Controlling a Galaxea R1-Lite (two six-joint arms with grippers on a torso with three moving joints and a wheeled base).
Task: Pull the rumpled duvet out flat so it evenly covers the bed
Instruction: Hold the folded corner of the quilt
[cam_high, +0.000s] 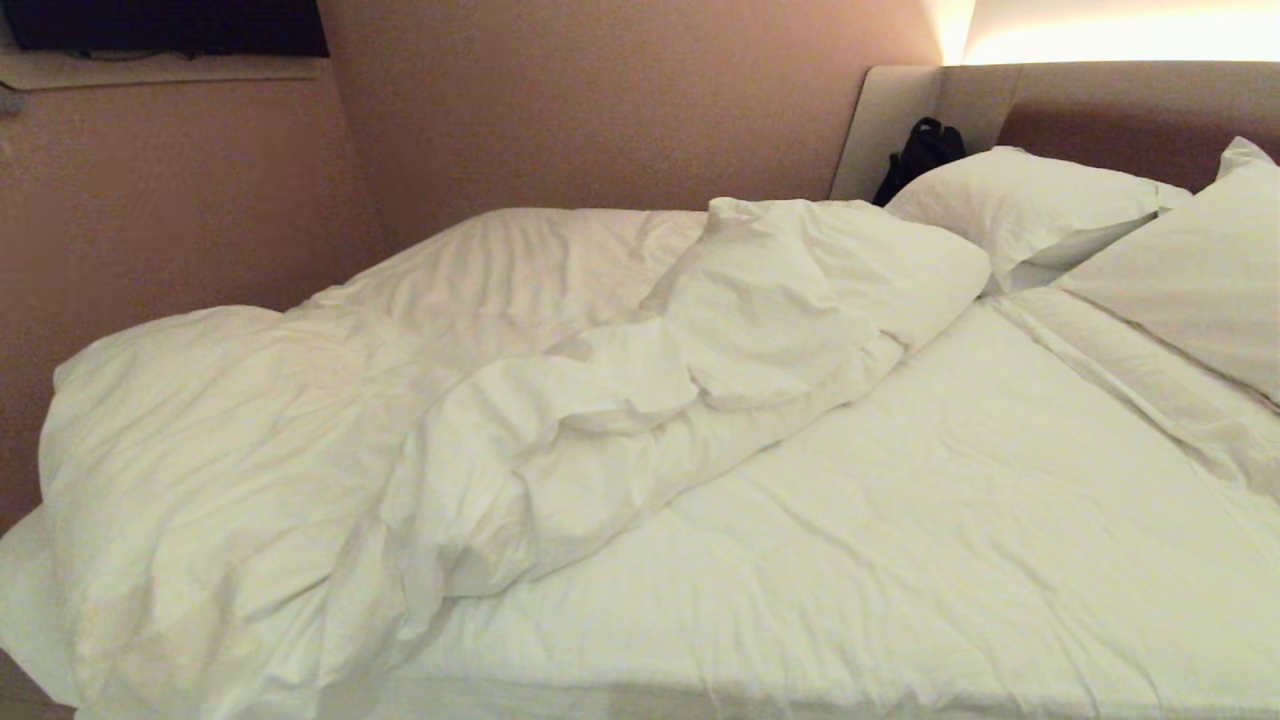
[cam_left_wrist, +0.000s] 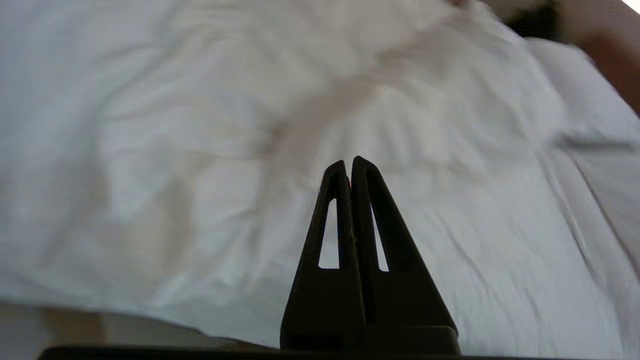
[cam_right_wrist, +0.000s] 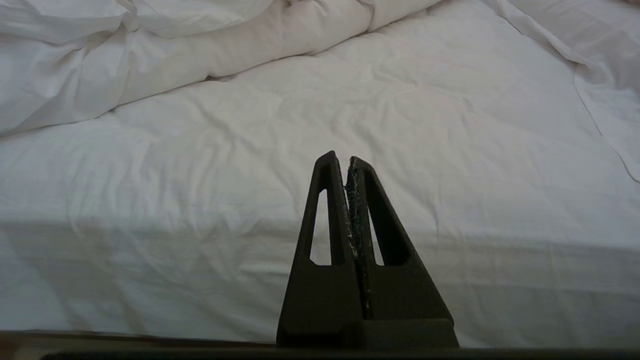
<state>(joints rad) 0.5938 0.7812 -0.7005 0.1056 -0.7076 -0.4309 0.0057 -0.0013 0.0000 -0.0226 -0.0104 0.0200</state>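
Pinkish walls surround the bed (cam_high: 1000, 560), its duvet (cam_high: 420, 400) heaped ahead of the left gripper (cam_left_wrist: 348, 162), which is closed and empty. Right gripper (cam_right_wrist: 342, 159) likewise. Better: open wide, pinch the folded edge deeply, pull low.

Bed (cam_high: 900, 560), white sheet, creased, bare across near and right part. Headboard (cam_high: 1100, 110) at far right, beige edge, brown padded panel. Duvet (cam_high: 420, 400) lies on the bed, bunched in a thick ridge from near-left corner diagonally up to the far middle; its left part spreads flatter toward the wall and hangs over the near-left edge. Folded-back lump of duvet near the pillows. Two pillows (cam_high: 1030, 205) at the head end, one behind, one at right edge overlapping it. Dark bag (cam_high: 920, 155) at the headboard corner behind the pillows; what it rests on can't be seen.
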